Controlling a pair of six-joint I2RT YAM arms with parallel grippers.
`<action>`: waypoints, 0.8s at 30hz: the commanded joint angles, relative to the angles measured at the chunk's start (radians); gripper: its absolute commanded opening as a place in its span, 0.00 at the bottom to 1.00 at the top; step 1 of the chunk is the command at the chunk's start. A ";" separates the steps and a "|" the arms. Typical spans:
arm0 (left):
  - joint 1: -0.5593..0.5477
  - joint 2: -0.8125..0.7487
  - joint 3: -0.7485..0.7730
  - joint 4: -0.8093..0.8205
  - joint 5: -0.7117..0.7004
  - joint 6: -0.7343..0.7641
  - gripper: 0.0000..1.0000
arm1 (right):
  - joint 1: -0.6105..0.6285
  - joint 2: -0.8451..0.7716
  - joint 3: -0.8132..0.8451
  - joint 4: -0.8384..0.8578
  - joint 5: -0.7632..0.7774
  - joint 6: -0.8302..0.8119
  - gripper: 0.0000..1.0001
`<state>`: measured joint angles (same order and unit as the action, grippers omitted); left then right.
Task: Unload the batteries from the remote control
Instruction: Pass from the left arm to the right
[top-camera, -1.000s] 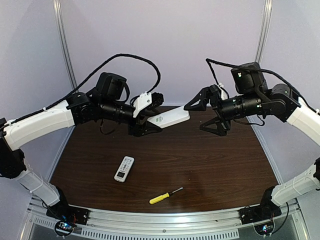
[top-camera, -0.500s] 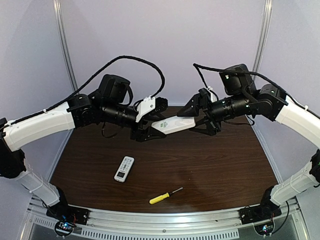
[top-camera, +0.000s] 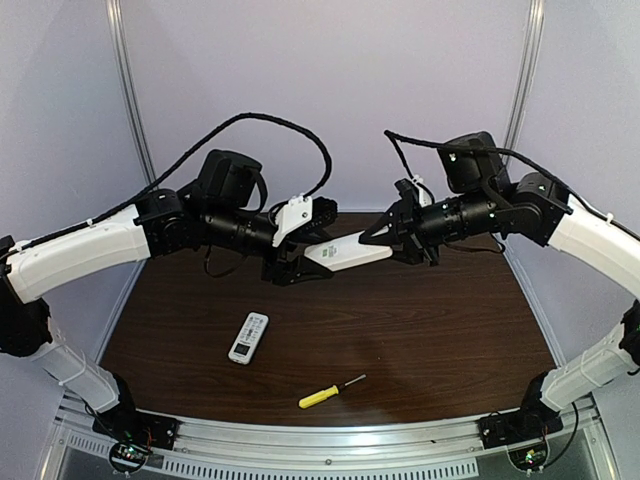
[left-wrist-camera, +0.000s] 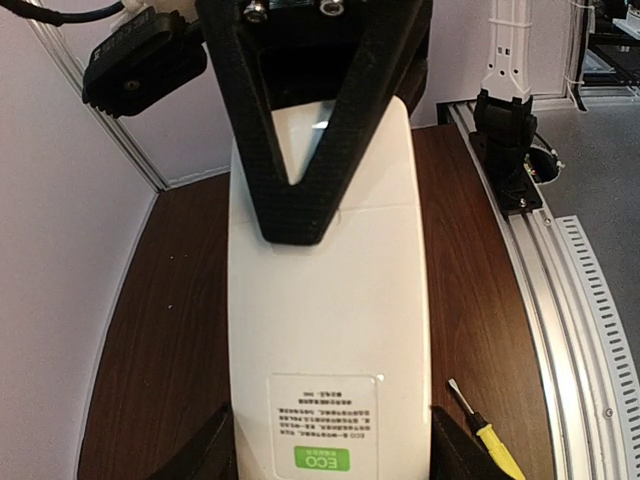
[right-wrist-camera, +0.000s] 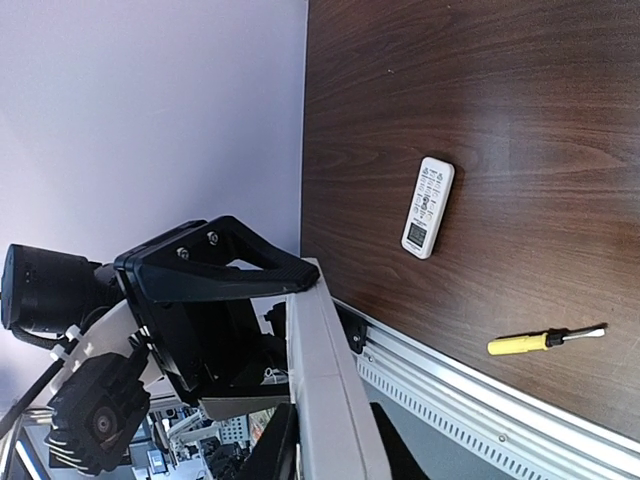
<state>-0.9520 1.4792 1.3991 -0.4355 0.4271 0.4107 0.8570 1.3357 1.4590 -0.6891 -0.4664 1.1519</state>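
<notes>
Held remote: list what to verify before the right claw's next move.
1. Left claw grips the held remote: ok, fingers flank its label end.
2. Right claw clamped on the other end: cannot tell; its fingers straddle the remote, contact unclear.
3. Back face reachable: ok, it faces the left wrist camera.
4. Battery cover off: not ok, seam closed, no batteries visible.
5. Second remote and screwdriver out of the way: ok, both lie on the table, apart.

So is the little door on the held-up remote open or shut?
Shut: the remote shows a smooth white back with only a seam.
</notes>
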 joint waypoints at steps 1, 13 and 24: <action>-0.010 -0.012 0.028 0.069 0.009 -0.006 0.00 | -0.006 -0.038 -0.038 0.010 -0.013 -0.007 0.19; -0.020 -0.030 -0.018 0.119 -0.021 -0.052 0.25 | -0.006 -0.097 -0.067 0.032 0.039 -0.023 0.02; -0.020 -0.108 -0.068 0.150 -0.091 -0.088 0.92 | -0.006 -0.126 -0.062 0.064 0.104 -0.051 0.00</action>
<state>-0.9768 1.4395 1.3571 -0.3374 0.3798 0.3649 0.8566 1.2415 1.3994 -0.6407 -0.4191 1.1450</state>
